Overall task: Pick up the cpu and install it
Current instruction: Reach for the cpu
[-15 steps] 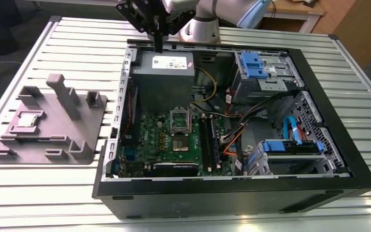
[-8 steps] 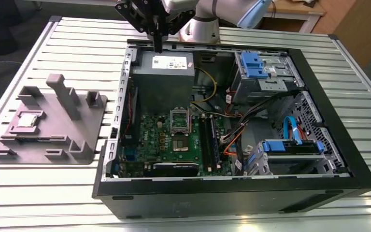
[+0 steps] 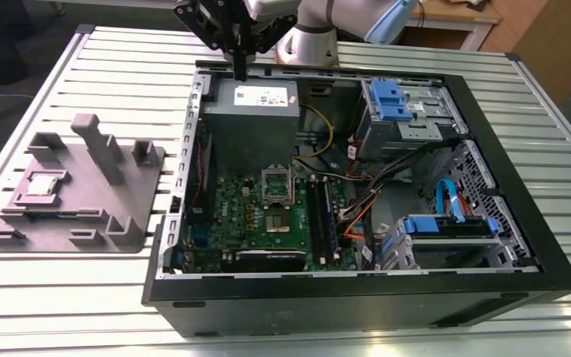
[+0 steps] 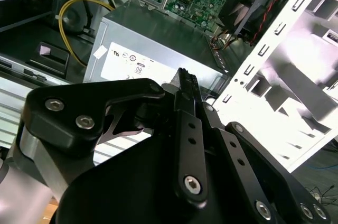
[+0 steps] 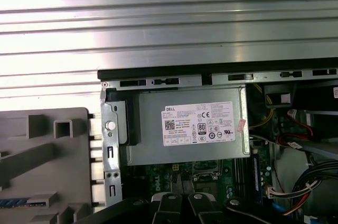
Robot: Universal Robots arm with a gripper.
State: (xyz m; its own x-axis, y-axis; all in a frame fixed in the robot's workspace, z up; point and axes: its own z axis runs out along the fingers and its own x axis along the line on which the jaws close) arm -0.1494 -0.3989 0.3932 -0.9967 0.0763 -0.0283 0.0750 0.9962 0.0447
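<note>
Hanging above the open computer case [image 3: 365,312], the hand [image 3: 238,71] points straight down, and we see its fingers [image 4: 187,84] pressed together with nothing between them. Its tips hover over the grey power supply [image 3: 250,111], close to the case wall on that side; in the first wrist view we look down on that box and its white label. Beyond the power supply lies the green motherboard [image 3: 265,219], where we find the socket [image 3: 277,186] with its metal frame. Well apart from the hand, outside the case toward the exterior view's left, a grey fixture plate [image 3: 92,216] rests on the slatted metal surface [image 3: 57,297]. The cpu [image 3: 45,184] lies flat in a recess of that plate, silvery top upward, touched by nothing.
</note>
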